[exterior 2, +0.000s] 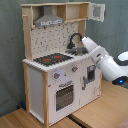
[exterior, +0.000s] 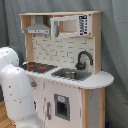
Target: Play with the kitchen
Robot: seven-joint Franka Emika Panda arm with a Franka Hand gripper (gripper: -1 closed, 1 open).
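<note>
The kitchen point(exterior: 65, 70) point(exterior 2: 55, 65) is a tall white and light-wood toy with a black-red stovetop point(exterior 2: 52, 59) point(exterior: 37, 66), a grey sink point(exterior: 70, 75) and a black faucet point(exterior 2: 74, 39) point(exterior: 83, 59). In the second exterior view my white arm point(exterior 2: 102, 57) comes in from the right. It reaches over the counter, and my gripper point(exterior 2: 83, 42) sits above the sink, right beside the faucet. In the first exterior view the arm point(exterior: 15, 90) fills the lower left and hides the gripper.
The front holds an oven door point(exterior 2: 64, 95) and knobs point(exterior 2: 57, 76). A grey hood point(exterior 2: 48, 20) hangs above the stove. An upper cabinet door point(exterior 2: 97, 11) stands open. A grey curtain point(exterior: 115, 45) backs the scene, and wooden flooring point(exterior 2: 20, 117) lies below.
</note>
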